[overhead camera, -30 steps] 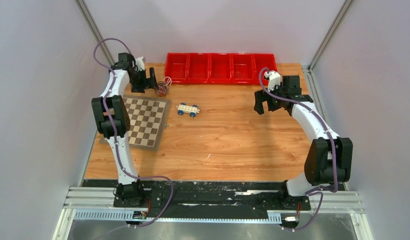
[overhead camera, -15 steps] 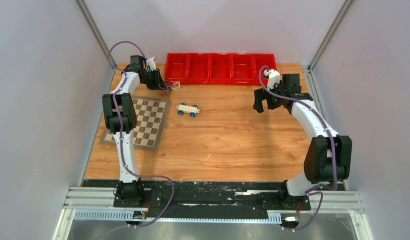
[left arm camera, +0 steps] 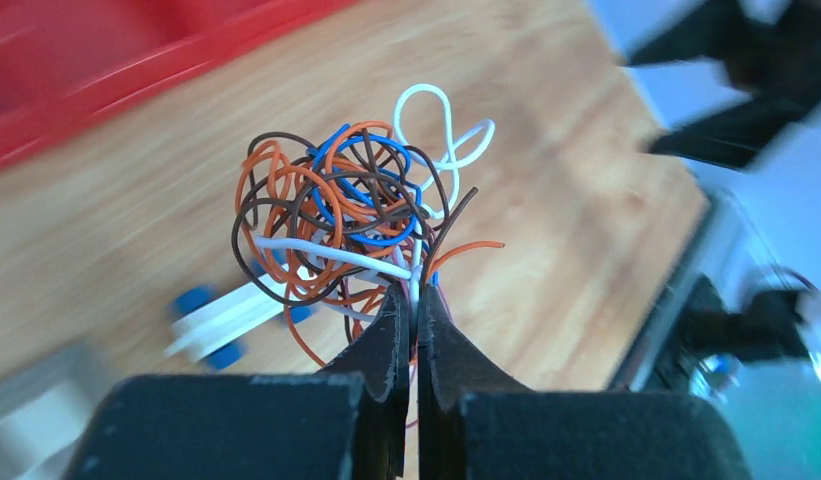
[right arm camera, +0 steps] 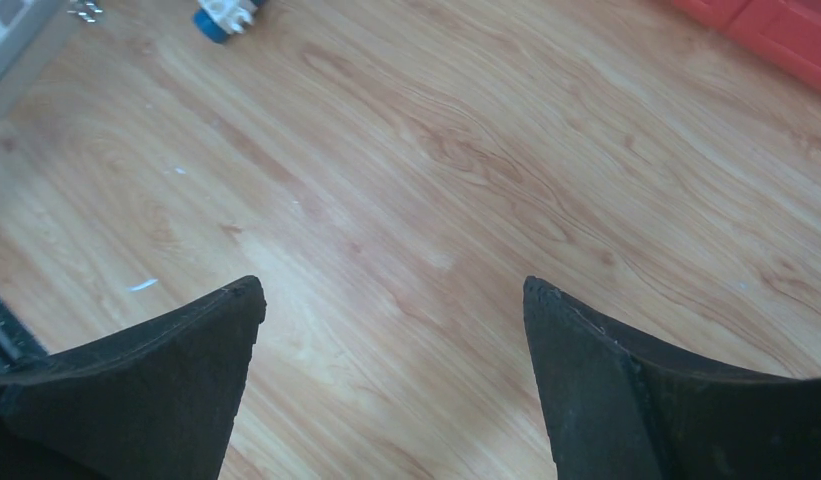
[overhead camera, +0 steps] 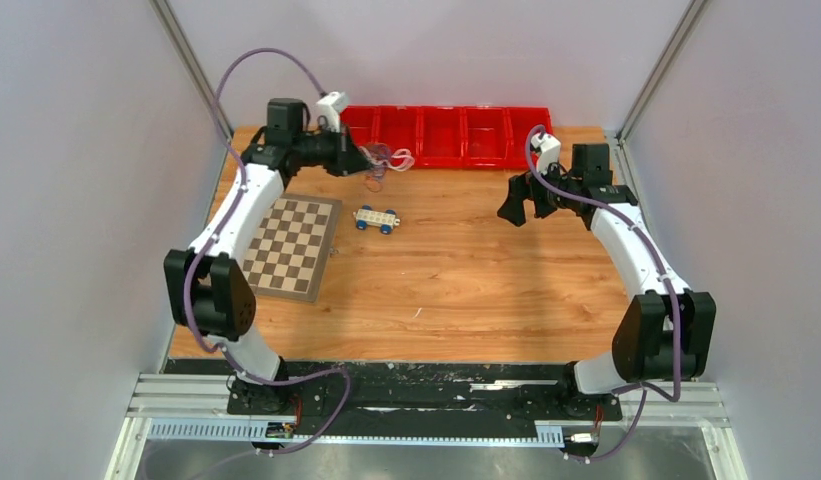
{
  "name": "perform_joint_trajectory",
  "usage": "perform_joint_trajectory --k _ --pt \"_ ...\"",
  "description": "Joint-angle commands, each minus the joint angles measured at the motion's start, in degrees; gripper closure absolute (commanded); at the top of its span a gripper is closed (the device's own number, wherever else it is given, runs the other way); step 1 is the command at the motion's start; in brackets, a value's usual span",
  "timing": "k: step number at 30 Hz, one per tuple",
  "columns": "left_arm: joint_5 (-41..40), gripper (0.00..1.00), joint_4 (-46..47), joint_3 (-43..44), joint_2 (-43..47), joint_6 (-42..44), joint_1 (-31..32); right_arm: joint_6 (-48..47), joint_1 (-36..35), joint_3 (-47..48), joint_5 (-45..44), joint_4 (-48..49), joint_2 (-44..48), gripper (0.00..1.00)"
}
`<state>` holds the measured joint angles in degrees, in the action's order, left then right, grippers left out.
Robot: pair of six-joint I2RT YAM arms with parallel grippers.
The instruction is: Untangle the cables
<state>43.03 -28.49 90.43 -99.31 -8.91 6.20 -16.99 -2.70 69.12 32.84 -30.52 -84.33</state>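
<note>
The cables [left arm camera: 351, 205] form one tangled ball of thin orange, blue, white and dark wires. My left gripper [left arm camera: 413, 300] is shut on strands at the ball's near side and holds it off the table. From above, the cables [overhead camera: 383, 160] hang at the left gripper [overhead camera: 363, 158], in front of the red bins. My right gripper [right arm camera: 391, 290] is open over bare wood, with nothing between its fingers. It hovers at the right side of the table as the right gripper [overhead camera: 514, 208], well apart from the tangle.
A row of red bins [overhead camera: 441, 135] lines the back edge. A toy car [overhead camera: 376, 219] with blue wheels sits near the middle left, below the hanging tangle. A checkerboard [overhead camera: 291, 245] lies at the left. The toy car [right arm camera: 224, 14] shows at the right wrist view's top.
My left gripper closed on the cable tangle, lifted it off the table and carried it rightward. The right gripper shifted slightly left and stayed open.
</note>
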Motion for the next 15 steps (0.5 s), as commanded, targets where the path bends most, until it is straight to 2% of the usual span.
perform_joint_trajectory --k 1,3,4,5,7,9,13,15 --pt "7.39 1.00 7.61 -6.65 4.19 -4.14 10.08 -0.37 0.22 2.56 8.95 -3.96 2.12 0.01" --pt "7.17 1.00 12.88 -10.71 4.29 -7.28 13.88 -1.19 0.21 2.04 9.75 -6.05 2.10 0.01" --pt "7.12 0.90 16.35 -12.08 4.25 -9.53 15.79 -1.77 0.15 1.41 9.78 -7.07 2.46 0.01" --pt "7.33 0.75 17.81 -14.22 3.63 -10.60 17.18 -2.44 0.18 0.62 9.74 -7.55 2.83 0.01" --pt "7.21 0.55 19.76 -16.89 2.19 -12.61 17.87 -3.71 0.18 -1.24 9.26 -8.71 3.58 0.01" --pt "6.40 0.44 18.54 -18.62 0.52 -12.98 17.28 -4.80 0.21 -3.36 8.90 -9.47 3.64 0.02" --pt "6.76 0.34 14.80 -21.08 -0.84 -9.93 16.30 -5.12 0.18 -6.67 9.06 -9.77 1.95 0.07" --pt "6.79 0.33 15.65 -22.91 -0.66 -9.05 16.67 -4.94 0.12 -7.29 9.77 -9.61 0.43 0.11"
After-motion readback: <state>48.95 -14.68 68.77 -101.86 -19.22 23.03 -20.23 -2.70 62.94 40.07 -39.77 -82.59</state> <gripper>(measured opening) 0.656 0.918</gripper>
